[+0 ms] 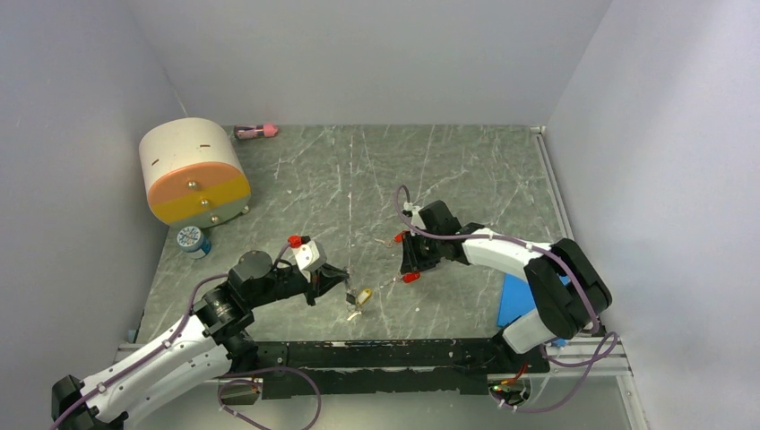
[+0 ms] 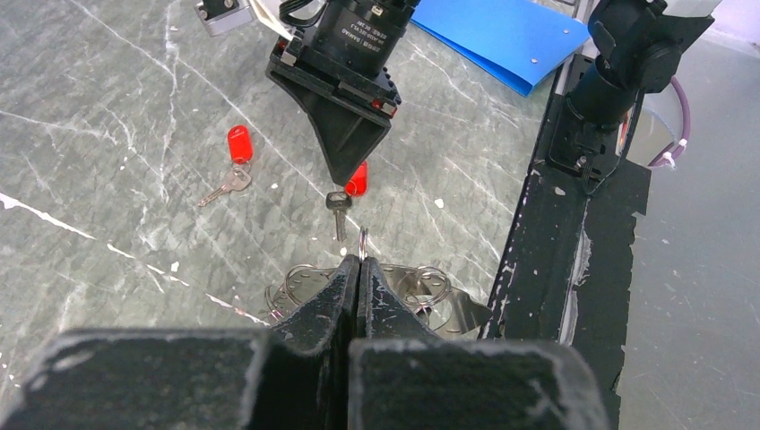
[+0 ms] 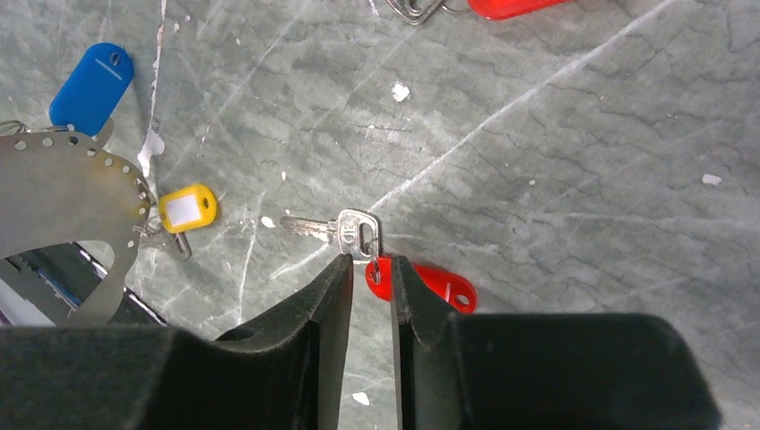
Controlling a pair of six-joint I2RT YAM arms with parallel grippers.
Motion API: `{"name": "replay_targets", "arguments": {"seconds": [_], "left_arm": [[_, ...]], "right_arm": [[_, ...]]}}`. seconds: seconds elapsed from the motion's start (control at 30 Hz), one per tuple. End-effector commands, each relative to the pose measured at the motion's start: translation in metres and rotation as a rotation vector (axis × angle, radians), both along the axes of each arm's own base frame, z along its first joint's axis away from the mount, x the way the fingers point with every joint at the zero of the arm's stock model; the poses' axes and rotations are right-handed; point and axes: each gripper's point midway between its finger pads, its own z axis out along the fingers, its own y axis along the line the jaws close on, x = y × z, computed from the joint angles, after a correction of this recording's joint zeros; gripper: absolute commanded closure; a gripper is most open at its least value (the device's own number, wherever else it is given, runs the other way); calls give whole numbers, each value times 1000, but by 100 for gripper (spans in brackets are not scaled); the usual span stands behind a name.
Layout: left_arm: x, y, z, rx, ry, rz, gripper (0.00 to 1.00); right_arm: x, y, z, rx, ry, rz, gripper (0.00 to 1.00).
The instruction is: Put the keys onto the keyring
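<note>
Grey marbled tabletop (image 1: 358,179), white walls around. Nearest, left gripper (image 2: 358,262) pressed shut, pinching thin wire loop of keyring (image 2: 453,309), plate beneath the fingers. Just beyond, silver key (image 3: 357,235) with red tag (image 3: 439,285) flat on stone, right gripper (image 3: 369,262) narrowly parted over their joint; grip unclear. Farther, second red-tagged key (image 2: 238,145).

Grey marbled table (image 1: 358,179) w/ white veins, red-tagged keys (image 3: 357,235), blue folder (image 2: 502,36), cream/orange drum (image 1: 193,170)
</note>
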Motion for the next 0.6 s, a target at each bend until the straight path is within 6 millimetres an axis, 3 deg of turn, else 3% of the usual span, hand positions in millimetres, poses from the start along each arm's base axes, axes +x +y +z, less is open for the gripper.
{"name": "replay_targets", "arguments": {"seconds": [0.0, 0.57], "left_arm": [[-1, -4, 39, -84, -64, -16, 97], [1, -5, 36, -67, -62, -16, 98]], "right_arm": [[8, -3, 13, 12, -48, -40, 72], [-3, 4, 2, 52, 24, -25, 78]]}}
